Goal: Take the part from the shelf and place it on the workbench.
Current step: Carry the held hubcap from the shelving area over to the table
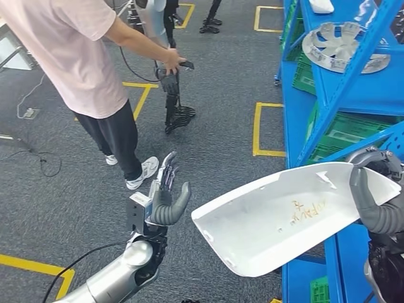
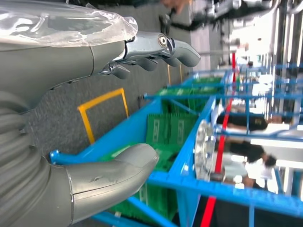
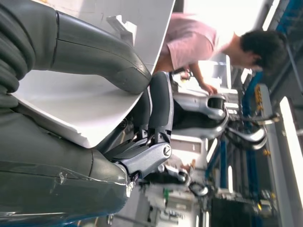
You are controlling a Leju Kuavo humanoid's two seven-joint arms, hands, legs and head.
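Far left, head view: a person (image 1: 76,57) in a pink shirt and dark trousers stands on the grey carpeted floor (image 1: 214,145), one arm reaching out to a second robot (image 1: 161,38) behind.

Yellow tape lines (image 1: 138,95) mark the floor near the person's feet.

Left hand (image 1: 166,192): raised over the floor, fingers pointing up and close together, thumb spread, holding nothing. The left wrist view confirms it; fingers (image 2: 161,49) and thumb stand well apart with only floor and shelving between them.

Centre to right: the white part (image 1: 286,218), a long curved panel with handwriting on its inner face, is held in the air, off the shelf, extending from the right hand toward the left hand. It is near the left hand but not touching it.

Right hand (image 1: 376,202): grasps the part's right end, thumb across the top face. Right wrist view: thumb (image 3: 103,54) on one side of the panel, fingers wrapped round the edge.

Far right: blue shelf (image 1: 333,88), a round metal disc (image 1: 343,47) on an upper level, green crates (image 1: 343,136) below.
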